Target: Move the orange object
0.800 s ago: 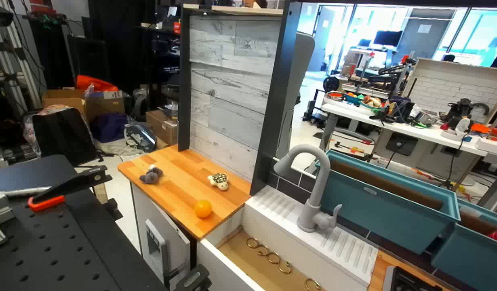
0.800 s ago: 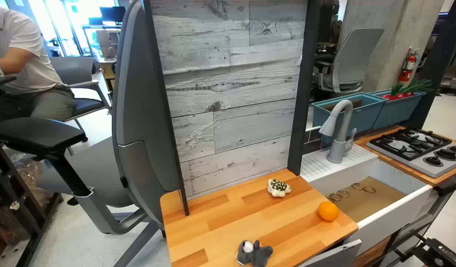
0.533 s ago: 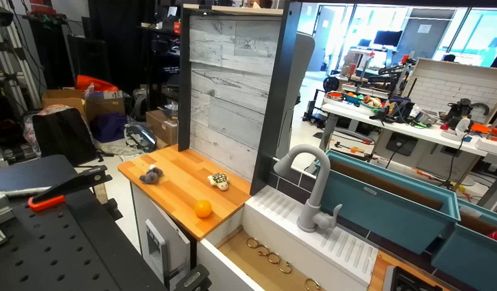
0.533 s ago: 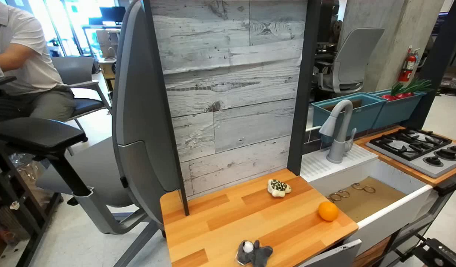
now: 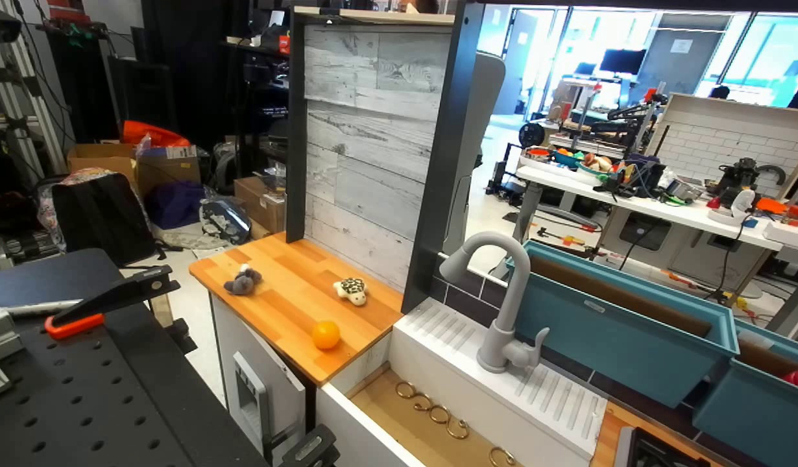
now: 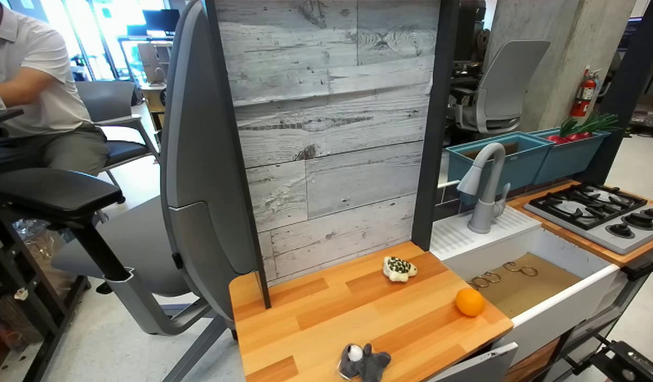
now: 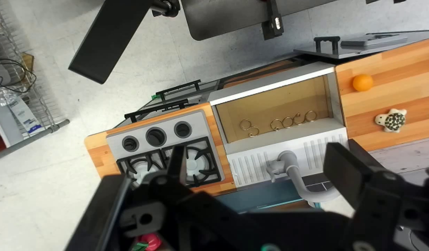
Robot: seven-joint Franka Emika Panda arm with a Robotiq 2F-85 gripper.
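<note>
The orange object is a small, smooth, round ball that rests on the wooden counter near its edge beside the sink. It shows in both exterior views (image 5: 326, 335) (image 6: 470, 302) and at the upper right of the wrist view (image 7: 363, 82). My gripper (image 7: 257, 151) shows only in the wrist view, with its two black fingers wide apart and nothing between them. It is high above the toy kitchen, over the sink and stove area. The ball lies well outside the fingers, up and to the right in the wrist view. The arm is out of both exterior views.
A turtle toy (image 6: 399, 269) and a grey plush (image 6: 363, 362) lie on the wooden counter (image 6: 326, 313). The sink basin (image 7: 273, 104) holds gold rings. A tall grey faucet (image 5: 512, 292), teal planters (image 5: 619, 324), a stove (image 6: 586, 212) and an upright plank panel (image 6: 332, 116) stand around.
The seated person at the left of an exterior view has shifted slightly to the right. The ball and the toys have not moved.
</note>
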